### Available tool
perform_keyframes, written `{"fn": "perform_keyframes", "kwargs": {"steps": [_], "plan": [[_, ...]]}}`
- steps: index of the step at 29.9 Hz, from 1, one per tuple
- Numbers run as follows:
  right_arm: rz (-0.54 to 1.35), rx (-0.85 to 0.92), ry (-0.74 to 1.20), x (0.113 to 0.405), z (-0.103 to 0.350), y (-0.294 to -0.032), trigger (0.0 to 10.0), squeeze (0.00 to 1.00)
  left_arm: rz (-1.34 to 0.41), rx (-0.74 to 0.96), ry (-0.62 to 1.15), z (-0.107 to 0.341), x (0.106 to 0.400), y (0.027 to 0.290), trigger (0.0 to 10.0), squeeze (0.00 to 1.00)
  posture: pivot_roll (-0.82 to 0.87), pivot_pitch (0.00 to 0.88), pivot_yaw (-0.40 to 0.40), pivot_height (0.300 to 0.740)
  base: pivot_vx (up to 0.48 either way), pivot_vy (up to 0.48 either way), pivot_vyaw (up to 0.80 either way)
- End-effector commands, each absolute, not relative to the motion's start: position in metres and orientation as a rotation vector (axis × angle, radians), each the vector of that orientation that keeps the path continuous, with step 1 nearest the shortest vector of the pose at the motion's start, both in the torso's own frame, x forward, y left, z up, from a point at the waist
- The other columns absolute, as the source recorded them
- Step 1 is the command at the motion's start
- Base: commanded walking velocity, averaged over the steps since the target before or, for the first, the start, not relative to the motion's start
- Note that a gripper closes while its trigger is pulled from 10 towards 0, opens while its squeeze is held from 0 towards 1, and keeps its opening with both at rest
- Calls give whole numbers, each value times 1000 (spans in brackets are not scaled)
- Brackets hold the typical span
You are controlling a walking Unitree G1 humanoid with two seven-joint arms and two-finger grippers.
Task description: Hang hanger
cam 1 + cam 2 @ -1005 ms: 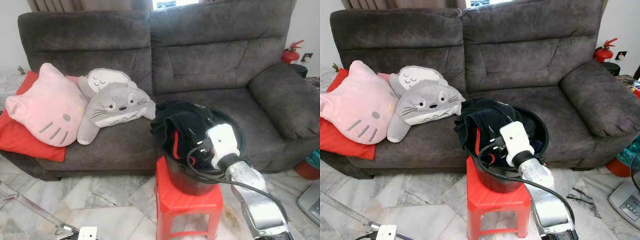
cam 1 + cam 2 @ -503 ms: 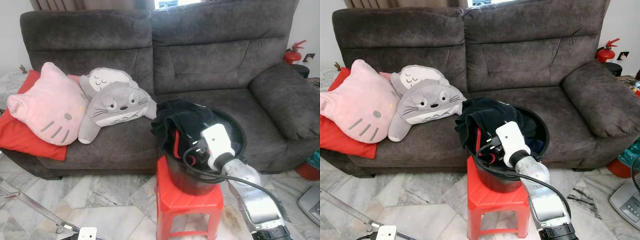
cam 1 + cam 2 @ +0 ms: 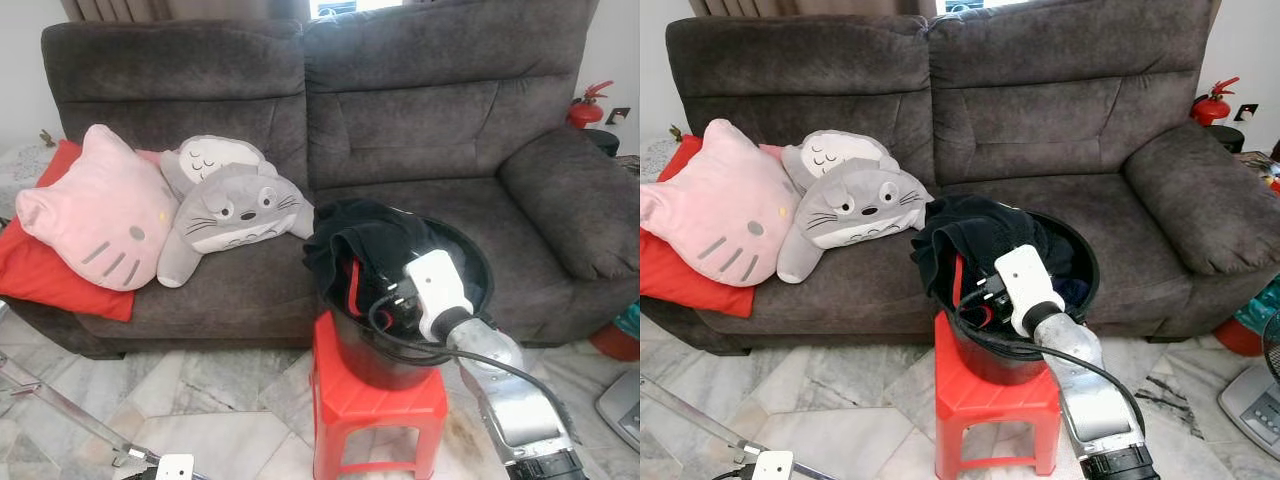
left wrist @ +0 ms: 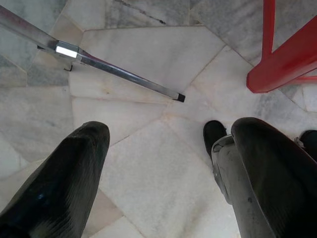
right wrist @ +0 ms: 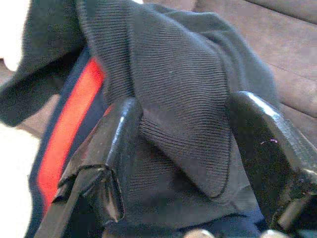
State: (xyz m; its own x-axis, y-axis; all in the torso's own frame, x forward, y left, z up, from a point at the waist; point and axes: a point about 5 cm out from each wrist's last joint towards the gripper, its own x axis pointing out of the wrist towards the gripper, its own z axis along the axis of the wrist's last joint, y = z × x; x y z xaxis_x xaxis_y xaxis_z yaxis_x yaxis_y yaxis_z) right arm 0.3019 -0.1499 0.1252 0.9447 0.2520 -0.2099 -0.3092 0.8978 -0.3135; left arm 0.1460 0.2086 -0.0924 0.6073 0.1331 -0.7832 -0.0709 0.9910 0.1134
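A black bucket (image 3: 478, 255) stands on a red stool (image 3: 375, 400) in front of the sofa. A dark knitted garment (image 3: 355, 235) with a red stripe (image 5: 67, 124) is heaped in it and hangs over the rim. My right arm (image 3: 510, 400) reaches into the bucket. In the right wrist view my right gripper (image 5: 183, 134) is open, its two fingers (image 5: 116, 134) straddling a fold of the dark garment (image 5: 183, 84). My left gripper (image 4: 166, 134) hangs open above the marble floor, with nothing between its fingers.
A grey sofa (image 3: 420, 110) carries a pink cat cushion (image 3: 95, 215), a grey plush (image 3: 235, 215) and a red cushion (image 3: 30, 270). A metal bar (image 3: 60, 410) lies low across the floor at the left. A fire extinguisher (image 3: 585, 105) stands at the far right.
My right wrist has shifted slightly over the bucket, first left, then a little back. The camera has barely moved. The garment and bucket stay put.
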Motion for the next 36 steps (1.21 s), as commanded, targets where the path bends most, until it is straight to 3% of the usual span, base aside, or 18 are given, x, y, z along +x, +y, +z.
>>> {"fn": "perform_keyframes", "kwargs": {"steps": [1, 9, 16, 29, 36], "plan": [[264, -360, 191, 304, 124, -155, 10000, 0, 118, 70, 934, -94, 143, 210, 10000, 0, -239, 0, 89, 732, 0, 0, 0], [210, -366, 171, 305, 127, -161, 10000, 0, 111, 69, 938, -94, 143, 209, 10000, 0, -242, 0, 90, 732, 0, 0, 0], [27, -316, -11, 313, 158, -180, 10000, 0, 109, 69, 940, -94, 142, 210, 10000, 0, -243, 0, 91, 732, 0, 0, 0], [-7, -287, -98, 314, 170, -181, 10000, 0, 106, 67, 944, -94, 142, 209, 10000, 0, -244, 0, 91, 732, 0, 0, 0], [309, -302, -32, 304, 157, -146, 10000, 0, 119, 75, 949, -95, 141, 210, 10000, 0, -246, 0, 91, 732, 0, 0, 0]]}}
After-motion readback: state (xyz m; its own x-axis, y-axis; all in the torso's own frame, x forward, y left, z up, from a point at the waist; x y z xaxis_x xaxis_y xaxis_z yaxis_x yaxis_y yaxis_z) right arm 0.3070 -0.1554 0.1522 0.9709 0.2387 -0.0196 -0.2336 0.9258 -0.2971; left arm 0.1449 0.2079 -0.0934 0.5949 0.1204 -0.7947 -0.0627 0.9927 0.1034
